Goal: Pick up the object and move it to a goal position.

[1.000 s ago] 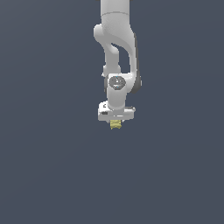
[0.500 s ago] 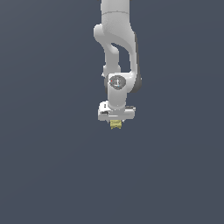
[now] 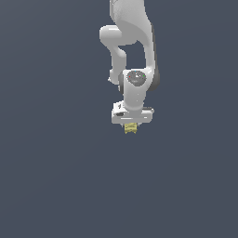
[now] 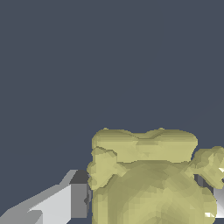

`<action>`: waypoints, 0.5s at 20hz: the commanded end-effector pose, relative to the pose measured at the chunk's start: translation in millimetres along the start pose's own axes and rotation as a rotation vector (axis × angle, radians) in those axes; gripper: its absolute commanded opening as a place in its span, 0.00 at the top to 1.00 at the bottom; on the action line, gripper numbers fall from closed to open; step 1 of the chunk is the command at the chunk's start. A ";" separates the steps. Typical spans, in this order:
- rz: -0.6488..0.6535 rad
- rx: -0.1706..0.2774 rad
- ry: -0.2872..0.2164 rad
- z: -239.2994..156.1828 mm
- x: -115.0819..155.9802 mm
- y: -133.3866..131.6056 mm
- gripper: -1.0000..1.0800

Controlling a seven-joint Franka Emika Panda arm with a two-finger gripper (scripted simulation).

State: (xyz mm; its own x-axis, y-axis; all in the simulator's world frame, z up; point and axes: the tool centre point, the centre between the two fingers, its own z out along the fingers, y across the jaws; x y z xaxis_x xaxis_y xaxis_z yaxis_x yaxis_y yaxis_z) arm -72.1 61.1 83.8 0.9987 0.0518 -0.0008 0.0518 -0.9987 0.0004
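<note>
While my white arm (image 3: 128,42) hangs down from the top of the exterior view against a flat dark blue-grey backdrop, its wrist points straight downward. Below the wrist sits my claw (image 3: 130,128), clenched on the object (image 3: 130,128), a tiny pale yellow lump that peeks out just under the claw's body. Up close in the wrist view, the object (image 4: 151,179) looks blocky and ridged, with a flat rim above a rounded, bulging body and knobbly bits at its sides. One grey finger (image 4: 74,199) presses against one flank of it; a sliver of the other finger shows at the opposite flank.
</note>
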 end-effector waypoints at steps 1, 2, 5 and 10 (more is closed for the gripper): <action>-0.001 0.000 0.001 -18.3 2.2 -16.6 1.00; -0.001 -0.001 0.001 -26.5 3.3 -24.0 1.00; -0.001 -0.001 0.001 -52.8 6.8 -47.6 1.00; -0.001 -0.001 0.001 -98.9 13.5 -89.2 1.00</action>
State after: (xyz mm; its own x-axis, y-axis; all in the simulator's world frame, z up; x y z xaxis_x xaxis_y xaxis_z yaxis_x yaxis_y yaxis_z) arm -64.0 138.2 168.4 0.9986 0.0530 0.0007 0.0530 -0.9986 0.0014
